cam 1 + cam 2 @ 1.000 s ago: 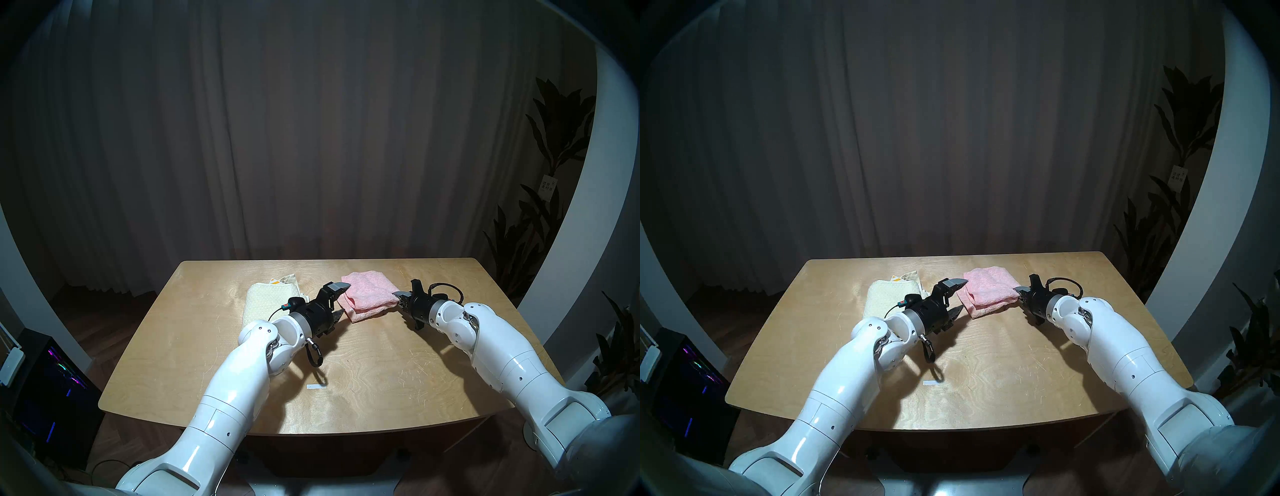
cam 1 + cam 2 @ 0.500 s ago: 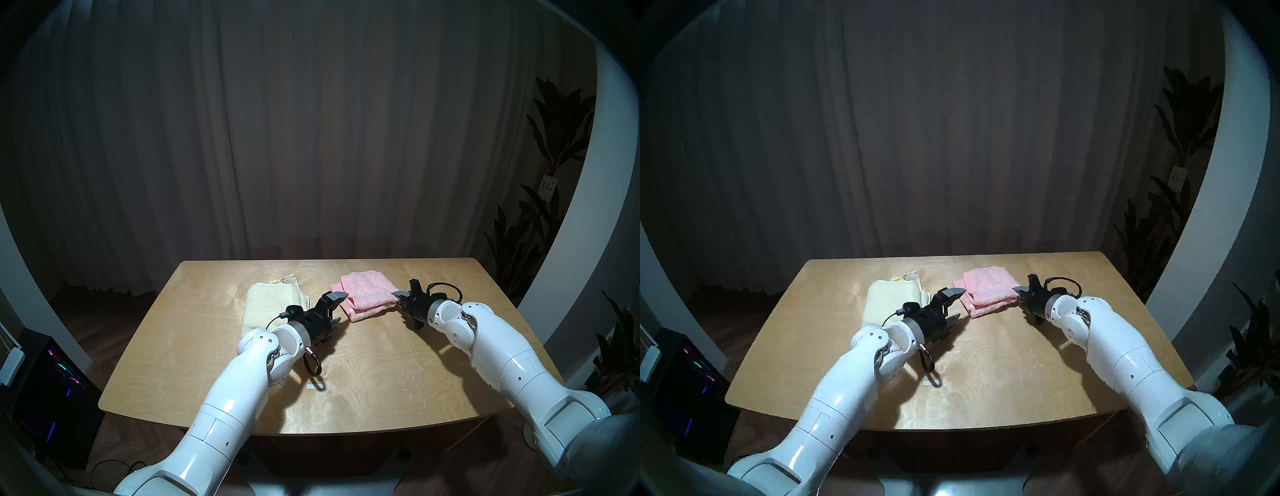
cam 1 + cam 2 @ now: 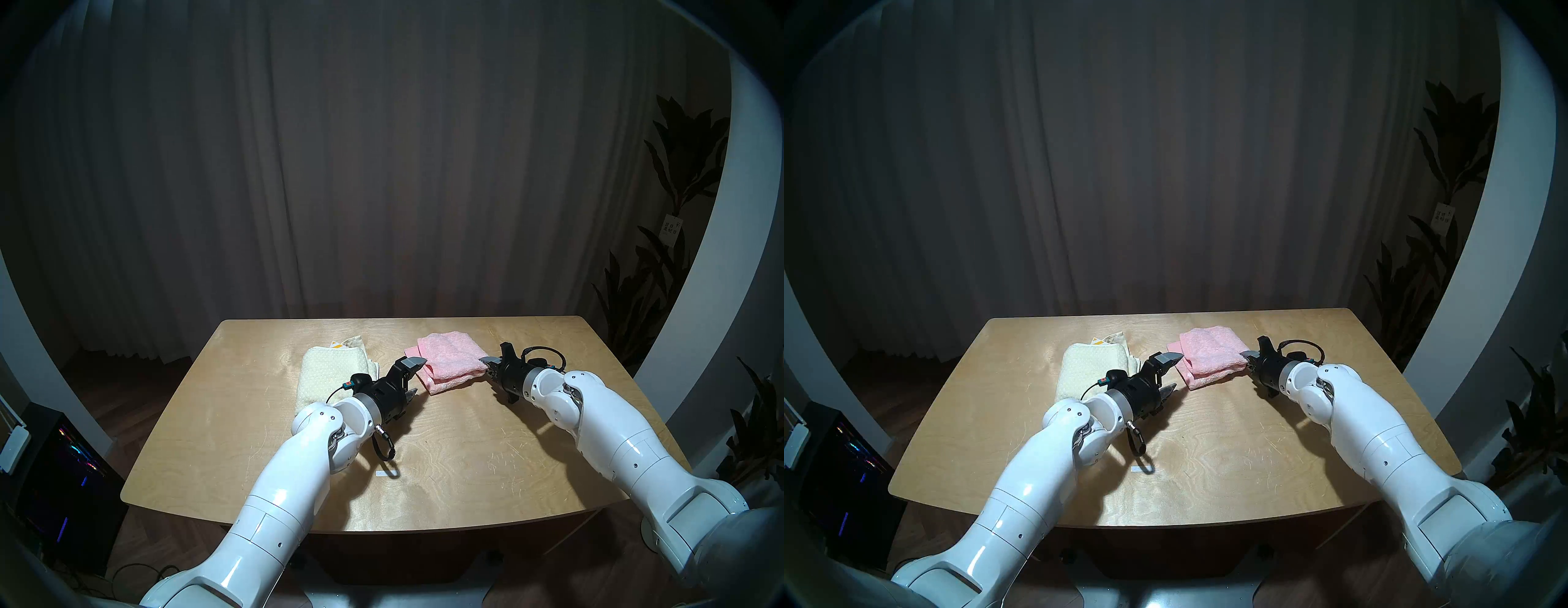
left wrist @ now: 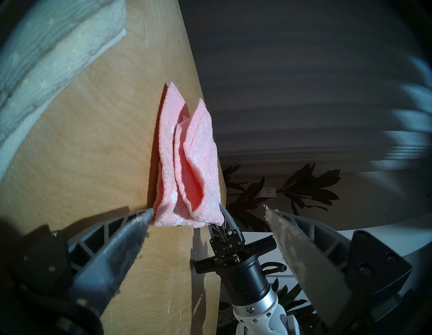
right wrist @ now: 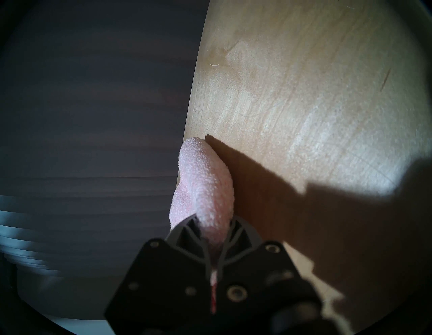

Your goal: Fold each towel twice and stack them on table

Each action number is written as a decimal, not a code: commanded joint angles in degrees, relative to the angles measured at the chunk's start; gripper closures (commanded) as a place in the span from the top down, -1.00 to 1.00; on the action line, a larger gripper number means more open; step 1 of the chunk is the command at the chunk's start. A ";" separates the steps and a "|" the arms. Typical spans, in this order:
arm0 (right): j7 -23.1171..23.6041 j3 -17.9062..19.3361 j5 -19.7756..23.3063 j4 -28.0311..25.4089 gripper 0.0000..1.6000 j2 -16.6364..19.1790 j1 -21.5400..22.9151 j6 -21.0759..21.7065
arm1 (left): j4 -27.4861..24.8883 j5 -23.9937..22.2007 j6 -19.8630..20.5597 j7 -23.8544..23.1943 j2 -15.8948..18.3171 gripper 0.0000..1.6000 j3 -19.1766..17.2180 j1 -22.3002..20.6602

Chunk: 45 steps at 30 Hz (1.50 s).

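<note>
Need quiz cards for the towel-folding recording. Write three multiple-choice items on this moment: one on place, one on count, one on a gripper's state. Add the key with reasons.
1. Where does the cream towel lie relative to the pink towel in the head view?
A. To its left
B. On top of it
C. To its right

2. How many towels are on the table?
A. One
B. Two
C. Three

3. What is the right gripper doing?
A. Standing open above bare wood
B. Pinching the cream towel
C. Pinching the pink towel

Key: 1 A, the two lie apart, cream on the left. 2 B, one cream, one pink. 3 C, pink cloth sits between its closed fingers.

Home-like room, floor-length curtain [image 3: 382,170], houseplant [image 3: 679,178], wooden floor [image 3: 127,395]
</note>
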 commanded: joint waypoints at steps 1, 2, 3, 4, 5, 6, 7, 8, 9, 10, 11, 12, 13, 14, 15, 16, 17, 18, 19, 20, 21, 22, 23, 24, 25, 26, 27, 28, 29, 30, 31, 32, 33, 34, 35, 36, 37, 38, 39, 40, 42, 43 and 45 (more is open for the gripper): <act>0.31 -2.32 -1.18 1.98 -1.00 -1.48 -3.95 -1.03 | -1.34 -0.34 0.15 -0.81 -0.37 1.00 -0.18 -0.76; 0.36 -2.32 -1.26 1.92 -1.00 -1.44 -4.00 -1.11 | -1.34 -0.36 0.15 -0.81 -0.36 1.00 -0.17 -0.76; 0.43 -2.33 -1.35 1.85 -1.00 -1.39 -4.05 -1.21 | -1.34 -0.38 0.14 -0.80 -0.36 1.00 -0.17 -0.76; 0.49 -2.39 -1.58 1.74 -1.00 -1.30 -4.08 -1.36 | -1.34 -0.40 0.13 -0.80 -0.35 1.00 -0.16 -0.76; 0.52 -2.40 -1.62 1.69 -1.00 -1.26 -4.10 -1.40 | -1.35 -0.41 0.13 -0.80 -0.34 1.00 -0.16 -0.76; 0.63 -2.46 -1.79 1.51 -1.00 -1.17 -4.10 -1.43 | -1.35 -0.43 0.12 -0.80 -0.34 1.00 -0.15 -0.76; 0.65 -2.48 -1.87 1.38 -1.00 -1.13 -4.11 -1.50 | -1.36 -0.44 0.11 -0.81 -0.33 1.00 -0.15 -0.76; 0.60 -2.50 -1.92 1.18 -1.00 -1.11 -4.11 -1.60 | -1.36 -0.46 0.11 -0.81 -0.32 1.00 -0.14 -0.76; 0.61 -2.52 -1.99 1.01 -1.00 -1.09 -4.13 -1.71 | -1.37 -0.49 0.10 -0.81 -0.31 1.00 -0.13 -0.76; 0.66 -2.56 -2.11 0.74 -1.00 -1.06 -4.15 -1.80 | -0.52 -1.20 -0.32 0.15 -1.15 1.00 -0.47 -0.86; 0.63 -2.55 -2.16 0.50 -1.00 -1.04 -4.17 -1.89 | 0.33 -1.24 0.08 1.17 -1.33 1.00 -0.15 -1.50; 0.72 -2.53 -2.29 -0.08 -1.00 -0.92 -4.23 -2.05 | 2.59 -3.02 0.29 2.13 -3.05 1.00 -0.55 -2.44; 0.64 -2.51 -2.28 -0.31 -1.00 -0.87 -4.22 -2.06 | 3.48 -2.41 1.14 4.35 -2.96 1.00 0.42 -3.87; 0.69 -2.51 -2.36 -0.55 -1.00 -0.79 -4.24 -2.10 | 4.40 -2.85 1.04 4.32 -3.67 1.00 0.42 -4.45; 0.65 -2.48 -2.36 -0.75 -1.00 -0.74 -4.24 -2.12 | 4.98 -3.64 1.32 4.61 -4.40 1.00 0.24 -4.97; 0.62 -2.46 -2.38 -0.91 -1.00 -0.69 -4.25 -2.17 | 5.45 -4.13 1.53 5.59 -4.89 1.00 0.21 -5.58; 0.64 -2.43 -2.44 -1.09 -1.00 -0.63 -4.28 -2.28 | 5.56 -3.55 1.81 5.93 -4.83 1.00 0.87 -6.40; 0.63 -2.41 -2.48 -1.22 -1.00 -0.60 -4.32 -2.38 | 5.94 -4.36 1.90 6.90 -5.46 1.00 0.66 -6.85; 0.65 -2.36 -2.48 -1.34 -1.00 -0.55 -4.37 -2.47 | 6.21 -4.28 2.23 7.81 -5.55 1.00 0.99 -7.54; 0.65 -2.34 -2.50 -1.45 -1.00 -0.51 -4.43 -2.58 | 6.38 -4.45 2.24 8.02 -5.82 1.00 1.02 -7.86; 0.66 -2.29 -2.50 -1.57 -1.00 -0.47 -4.48 -2.68 | 6.55 -4.81 2.84 9.54 -5.87 1.00 1.17 -8.46; 0.65 -2.26 -2.52 -1.69 -1.00 -0.43 -4.55 -2.80 | 6.81 -5.24 2.90 10.16 -6.16 1.00 1.06 -8.79; 0.65 -2.21 -2.50 -1.77 -1.00 -0.38 -4.59 -2.86 | 6.89 -5.30 3.36 11.37 -6.05 1.00 1.30 -9.26; 0.65 -2.21 -2.50 -1.77 -1.00 -0.38 -4.59 -2.86 | 6.89 -5.30 3.36 11.37 -6.05 1.00 1.30 -9.26; 0.68 -2.08 -2.46 -2.04 -1.00 -0.27 -4.72 -3.10 | 7.47 -6.08 3.86 13.74 -6.39 1.00 1.30 -10.00; 0.68 -2.03 -2.45 -2.15 -1.00 -0.23 -4.76 -3.20 | 7.71 -6.49 4.04 14.86 -6.58 1.00 1.25 -10.29; 0.72 -1.99 -2.44 -2.24 -1.00 -0.20 -4.78 -3.29 | 7.97 -6.66 4.30 15.98 -6.65 1.00 1.39 -10.59; 0.72 -1.99 -2.44 -2.24 -1.00 -0.20 -4.78 -3.29 | 7.97 -6.66 4.30 15.98 -6.65 1.00 1.39 -10.59; 0.76 -1.95 -2.42 -2.34 -1.00 -0.18 -4.83 -3.41 | 8.31 -6.95 4.26 17.09 -6.89 1.00 1.36 -10.84; 0.81 -1.93 -2.44 -2.42 -1.00 -0.16 -4.84 -3.49 | 8.80 -6.65 4.15 18.35 -6.90 1.00 1.71 -11.29; 0.85 -1.91 -2.45 -2.57 -1.00 -0.12 -4.90 -3.67 | 9.62 -7.24 4.05 19.96 -7.36 1.00 1.53 -11.80; 0.85 -1.91 -2.46 -2.64 -1.00 -0.11 -4.93 -3.74 | 10.08 -7.44 3.99 20.68 -7.52 1.00 1.48 -12.11; 0.86 -1.91 -2.45 -2.69 -1.00 -0.09 -4.95 -3.79 | 10.67 -7.63 3.92 20.97 -7.68 1.00 1.37 -12.37; 0.86 -1.92 -2.44 -2.74 -1.00 -0.08 -4.97 -3.84 | 11.13 -7.79 3.88 21.33 -7.79 1.00 1.30 -12.60; 0.84 -1.93 -2.43 -2.80 -1.00 -0.06 -4.99 -3.88 | 11.70 -7.89 3.98 21.71 -7.85 1.00 1.34 -12.94; 0.84 -1.93 -2.43 -2.80 -1.00 -0.06 -4.99 -3.88 | 11.70 -7.89 3.98 21.71 -7.85 1.00 1.34 -12.94; 0.84 -1.95 -2.44 -2.84 -1.00 -0.04 -5.01 -3.93 | 12.23 -8.04 4.16 21.91 -7.91 1.00 1.38 -13.20; 0.85 -1.94 -2.39 -2.89 -1.00 -0.04 -5.05 -3.96 | 12.87 -8.02 4.35 21.89 -7.93 1.00 1.53 -13.47; 0.86 -1.95 -2.39 -2.94 -1.00 -0.03 -5.07 -4.02 | 13.49 -7.84 4.43 22.16 -7.94 1.00 1.83 -13.81; 0.78 -1.98 -2.42 -3.04 -1.00 0.01 -5.08 -4.06 | 14.56 -8.21 4.24 21.95 -8.27 1.00 1.62 -13.97; 0.72 -1.99 -2.39 -3.12 -1.00 0.03 -5.09 -4.08 | 15.20 -8.14 4.25 21.96 -8.31 1.00 1.80 -14.25; 0.70 -2.01 -2.37 -3.16 -1.00 0.04 -5.09 -4.09 | 15.66 -8.37 4.24 21.67 -8.41 1.00 1.71 -14.30; 0.68 -2.02 -2.34 -3.18 -1.00 0.04 -5.08 -4.10 | 15.94 -8.25 4.22 21.68 -8.40 1.00 1.87 -14.41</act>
